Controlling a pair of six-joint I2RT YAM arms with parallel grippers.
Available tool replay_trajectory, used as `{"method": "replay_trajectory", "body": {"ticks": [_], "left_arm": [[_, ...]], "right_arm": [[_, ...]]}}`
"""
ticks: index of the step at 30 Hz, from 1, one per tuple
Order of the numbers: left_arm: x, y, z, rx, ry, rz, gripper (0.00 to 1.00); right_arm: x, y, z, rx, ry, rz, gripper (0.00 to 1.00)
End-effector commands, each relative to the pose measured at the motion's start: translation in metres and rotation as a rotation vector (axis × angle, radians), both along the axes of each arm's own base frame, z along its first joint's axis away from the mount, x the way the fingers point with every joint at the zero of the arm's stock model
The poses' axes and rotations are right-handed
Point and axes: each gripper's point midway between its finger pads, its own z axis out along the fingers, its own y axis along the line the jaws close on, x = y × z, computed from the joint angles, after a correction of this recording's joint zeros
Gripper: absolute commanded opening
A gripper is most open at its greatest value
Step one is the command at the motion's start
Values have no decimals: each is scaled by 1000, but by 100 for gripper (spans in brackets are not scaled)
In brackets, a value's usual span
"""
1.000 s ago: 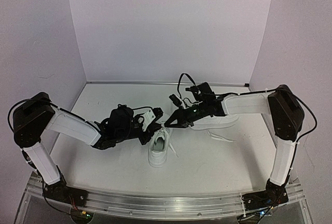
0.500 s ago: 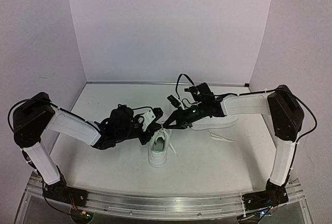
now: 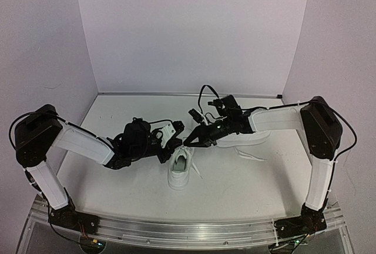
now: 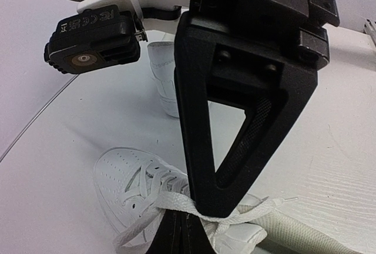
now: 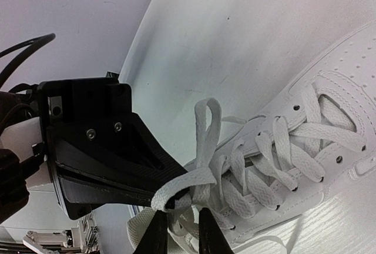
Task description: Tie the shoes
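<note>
My left gripper (image 4: 179, 230) pinches a white lace (image 4: 170, 203) over the near shoe (image 4: 126, 177), jaws almost together. The black, triangular right gripper (image 4: 214, 202) meets the same lace just ahead. A second shoe (image 4: 164, 83) sits beyond on the white table (image 4: 329, 148).

Under me: flat white matte tabletop (image 3: 117, 186). Pale lilac panel walls (image 3: 194, 30) on three sides, ribbed aluminium rail (image 3: 188, 226) along my near edge.

High rear overview, two close opposed wrist views, sharing sneaker (image 3: 181, 169)
</note>
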Motion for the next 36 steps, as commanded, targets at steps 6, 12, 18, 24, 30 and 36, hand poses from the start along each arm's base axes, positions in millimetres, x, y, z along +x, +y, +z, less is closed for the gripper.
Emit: {"method": "replay_trajectory", "body": {"ticks": [6, 12, 18, 24, 30, 36], "left_arm": [[-2, -13, 23, -93, -39, -53, 0], [-1, -10, 20, -80, -34, -46, 0], [0, -5, 17, -67, -29, -37, 0], [0, -5, 16, -64, -25, -42, 0], [-1, -6, 17, -67, -24, -45, 0], [0, -7, 17, -66, -24, -46, 0]], "right_arm": [[4, 13, 13, 59, -30, 22, 16], [7, 5, 23, 63, -53, -2, 23], [14, -13, 26, 50, -67, -54, 29], [19, -19, 32, 54, -80, -74, 32], [24, -19, 23, 39, -65, -85, 26], [16, -12, 12, 35, -37, -50, 17]]}}
